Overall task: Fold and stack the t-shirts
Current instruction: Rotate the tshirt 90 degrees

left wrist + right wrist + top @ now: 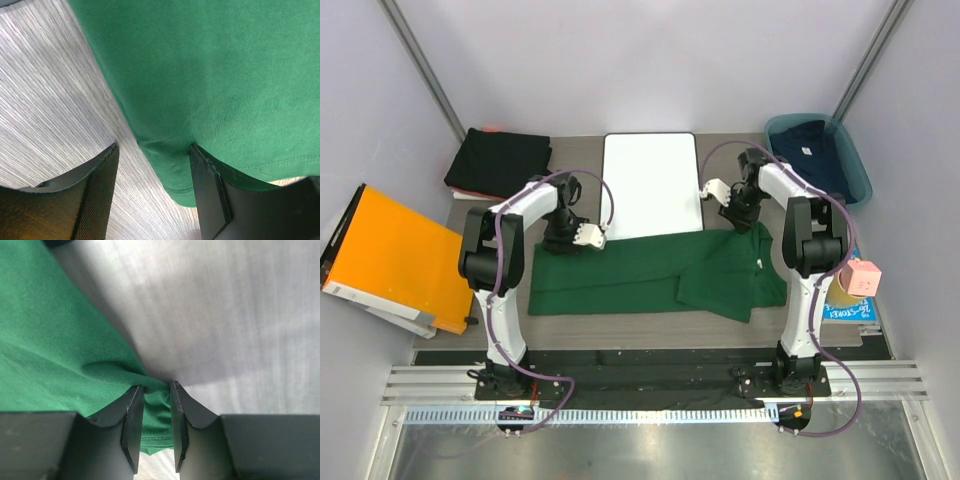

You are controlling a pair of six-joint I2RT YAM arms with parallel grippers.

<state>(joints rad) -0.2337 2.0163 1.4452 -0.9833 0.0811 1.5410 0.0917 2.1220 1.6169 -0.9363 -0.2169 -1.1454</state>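
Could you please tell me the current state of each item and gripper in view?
green t-shirt: spread on the table, partly folded.
left gripper: open, over the shirt's edge.
right gripper: part open, around the edge of the green t-shirt.
black t-shirts: folded, stacked at the back left.
navy t-shirt: lying in the teal bin.
white board: lying flat.
orange folder: closed.

Left arm (525, 205): mine in the frame's left half, white shells, black joints.
Right arm (807, 235): same white-and-black build, right half.
Cables (498, 280): a purple lead loops along each of my arms to its base.
Bases (500, 378): black, near the bottom edge.
Wrists: a white block sits by each.
Left tool (154, 147): my fingers (95, 195) are black wedges with a finely meshed face.
Right tool (156, 386): black fingers (131, 430), flat bevelled pads.
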